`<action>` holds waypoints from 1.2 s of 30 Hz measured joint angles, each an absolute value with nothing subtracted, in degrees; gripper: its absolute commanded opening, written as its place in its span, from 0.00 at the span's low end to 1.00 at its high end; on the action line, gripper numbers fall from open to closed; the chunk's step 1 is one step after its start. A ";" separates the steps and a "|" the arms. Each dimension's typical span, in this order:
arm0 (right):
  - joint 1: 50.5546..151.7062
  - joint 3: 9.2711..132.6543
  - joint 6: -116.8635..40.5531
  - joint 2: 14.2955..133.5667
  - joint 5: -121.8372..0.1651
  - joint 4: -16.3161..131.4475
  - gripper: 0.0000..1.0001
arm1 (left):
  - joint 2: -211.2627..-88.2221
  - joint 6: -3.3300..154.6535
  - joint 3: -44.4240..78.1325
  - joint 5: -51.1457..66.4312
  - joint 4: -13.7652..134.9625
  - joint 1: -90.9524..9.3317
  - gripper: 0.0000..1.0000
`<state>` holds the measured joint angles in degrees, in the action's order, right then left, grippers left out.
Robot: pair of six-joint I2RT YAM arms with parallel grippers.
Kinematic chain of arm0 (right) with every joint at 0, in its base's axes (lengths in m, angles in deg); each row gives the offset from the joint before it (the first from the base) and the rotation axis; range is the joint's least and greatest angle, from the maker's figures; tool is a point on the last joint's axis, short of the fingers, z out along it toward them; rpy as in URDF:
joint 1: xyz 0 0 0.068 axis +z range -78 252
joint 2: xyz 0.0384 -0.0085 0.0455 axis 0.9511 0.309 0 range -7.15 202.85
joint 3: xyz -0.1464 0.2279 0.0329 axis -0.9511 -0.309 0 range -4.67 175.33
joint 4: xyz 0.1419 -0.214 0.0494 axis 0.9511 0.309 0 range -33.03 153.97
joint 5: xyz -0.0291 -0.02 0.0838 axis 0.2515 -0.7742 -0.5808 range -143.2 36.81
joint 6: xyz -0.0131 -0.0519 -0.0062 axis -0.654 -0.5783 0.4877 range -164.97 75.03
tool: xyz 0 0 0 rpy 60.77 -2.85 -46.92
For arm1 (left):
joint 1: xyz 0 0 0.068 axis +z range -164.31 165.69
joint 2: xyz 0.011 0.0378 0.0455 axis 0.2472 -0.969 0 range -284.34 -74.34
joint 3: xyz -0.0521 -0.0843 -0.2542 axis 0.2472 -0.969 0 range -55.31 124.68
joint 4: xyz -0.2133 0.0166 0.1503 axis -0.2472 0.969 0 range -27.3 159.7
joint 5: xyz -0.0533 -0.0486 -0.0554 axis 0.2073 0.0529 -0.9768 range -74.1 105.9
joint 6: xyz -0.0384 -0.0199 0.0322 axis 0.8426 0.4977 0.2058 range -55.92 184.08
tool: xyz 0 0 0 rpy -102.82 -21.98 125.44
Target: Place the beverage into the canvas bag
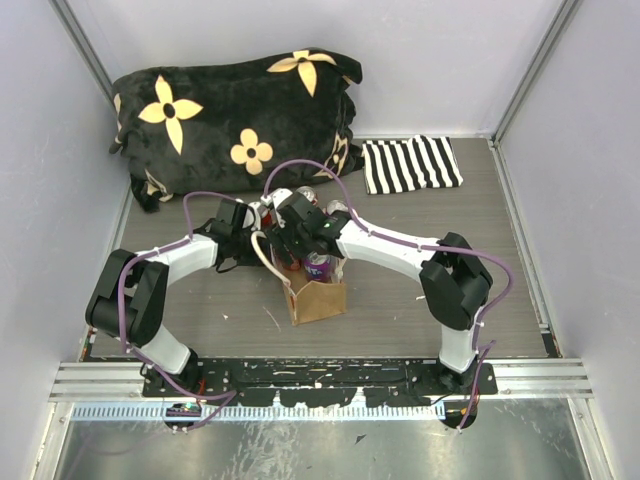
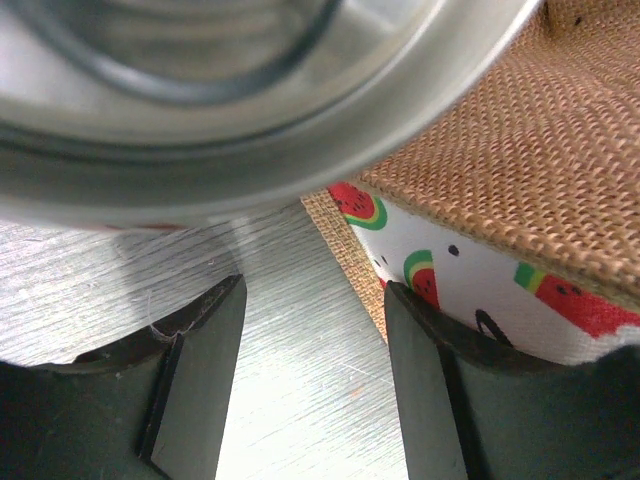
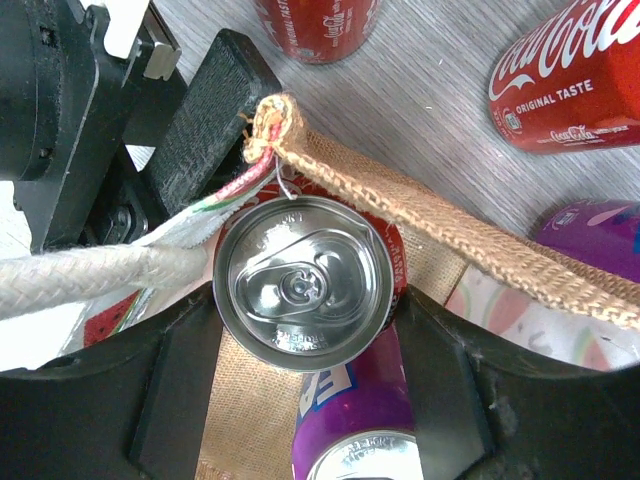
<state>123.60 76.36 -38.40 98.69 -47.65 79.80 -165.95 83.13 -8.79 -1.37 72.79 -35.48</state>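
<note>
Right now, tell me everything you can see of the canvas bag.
The canvas bag stands upright on the table between the arms, mouth open. Outside is tan woven burlap and white cloth with watermelon prints, and a cream rope handle trails aside. A left hand finger touches its rim corner. A purple can is inside; the right hand holds another can at its mouth.

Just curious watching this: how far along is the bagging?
One purple can already lies inside the canvas bag. The right gripper holds a red can at the bag's opening. Remaining: lower and release it. Other Coke cans lie outside on the table.
</note>
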 measured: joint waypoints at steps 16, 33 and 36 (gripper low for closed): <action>123.55 78.26 -37.48 99.02 -46.58 85.02 0.86 | -165.95 82.56 -8.79 -2.29 72.79 -35.48 0.66; 123.53 81.81 -35.95 98.21 -42.89 95.76 0.85 | -165.95 82.30 -8.79 -2.64 72.81 -35.48 0.66; 123.55 81.96 -35.80 98.04 -42.54 98.07 0.85 | -165.95 82.28 -8.79 -2.64 72.81 -35.50 0.66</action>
